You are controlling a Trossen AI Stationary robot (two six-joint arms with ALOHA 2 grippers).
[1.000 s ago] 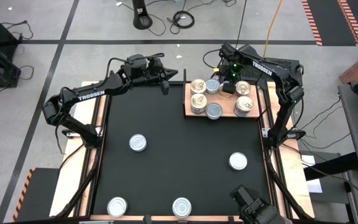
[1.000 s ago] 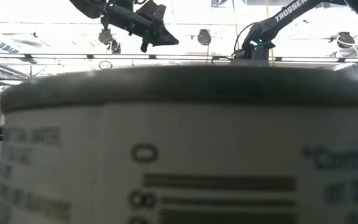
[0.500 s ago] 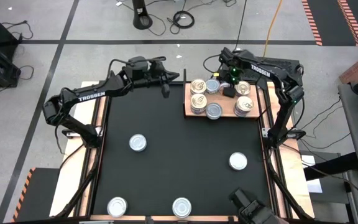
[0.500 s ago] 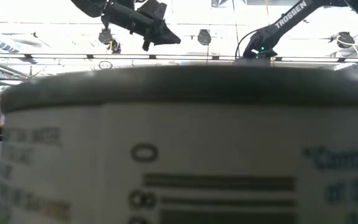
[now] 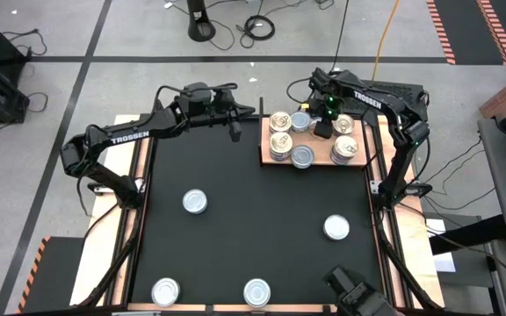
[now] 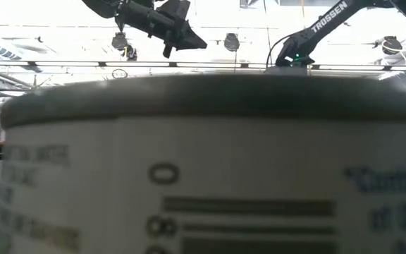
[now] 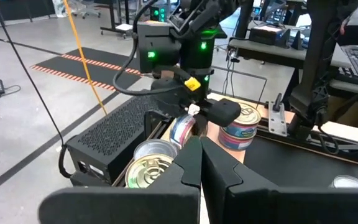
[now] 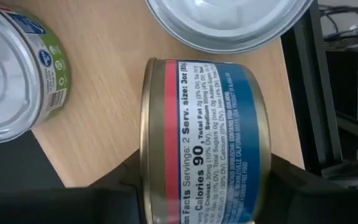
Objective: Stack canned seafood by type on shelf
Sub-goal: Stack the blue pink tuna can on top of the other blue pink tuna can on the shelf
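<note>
Several cans (image 5: 280,122) already stand on the shelf (image 5: 317,154). Four cans (image 5: 195,203) remain loose on the table (image 5: 253,228). The right gripper (image 5: 322,125) grasps a blue-labelled can (image 8: 204,155) above the shelf. The left gripper (image 5: 233,125) waits clenched, empty.

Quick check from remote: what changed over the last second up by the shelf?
The right gripper shifted slightly over the shelf and its fingers have been closing around a red-and-blue labelled can; whether the grip is firm I cannot tell. The left gripper stayed shut, hovering beside the shelf. The loose cans on the black mat stayed put.
</note>
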